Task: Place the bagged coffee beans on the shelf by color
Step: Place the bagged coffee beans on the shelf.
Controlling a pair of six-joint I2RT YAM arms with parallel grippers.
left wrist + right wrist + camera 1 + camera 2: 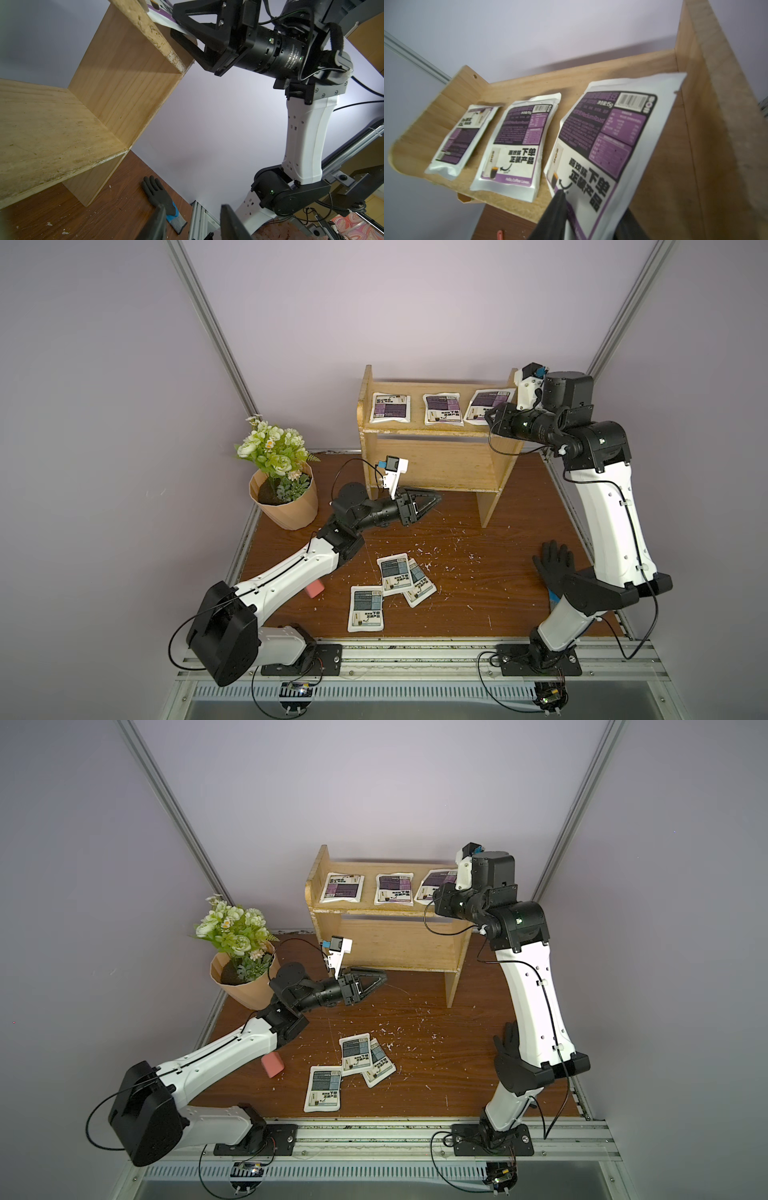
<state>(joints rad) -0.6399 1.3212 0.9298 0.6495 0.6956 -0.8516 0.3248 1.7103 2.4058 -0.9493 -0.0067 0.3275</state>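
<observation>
Releasing the third purple pouch [608, 133] is, in our judgement, the step in hand. The right end effector [490, 416] sits at the front lip of the top tier [415, 431] of the shelf [436, 466], at the end by the side panel [708, 124] nearest the right arm. Its jaws stand parted, one on each face of the pouch's near edge, and we see no clamping.

From that end effector the pouch extends toward the back of the shelf. Its long axis runs front to back, skewed toward the side panel. Its near edge overhangs the front lip and it lies tilted, not flat. We therefore judge that the withdrawal should run straight out from the shelf front, along that axis, so that neither finger drags the pouch off the lip.

The two other purple pouches [390, 407] lie flat on the same tier, toward the far side panel. The lower tier [436, 477] is bare.

Three grey-blue pouches [394, 574] lie on the table [478, 593], well out from the shelf front. Two overlap, and the third touches them at a corner. Their long axes point roughly away from the shelf.

The left end effector [432, 502] hovers just off the lower tier's front edge, jaws at middle width and empty. It is the nearer one to the grey-blue group.
</observation>
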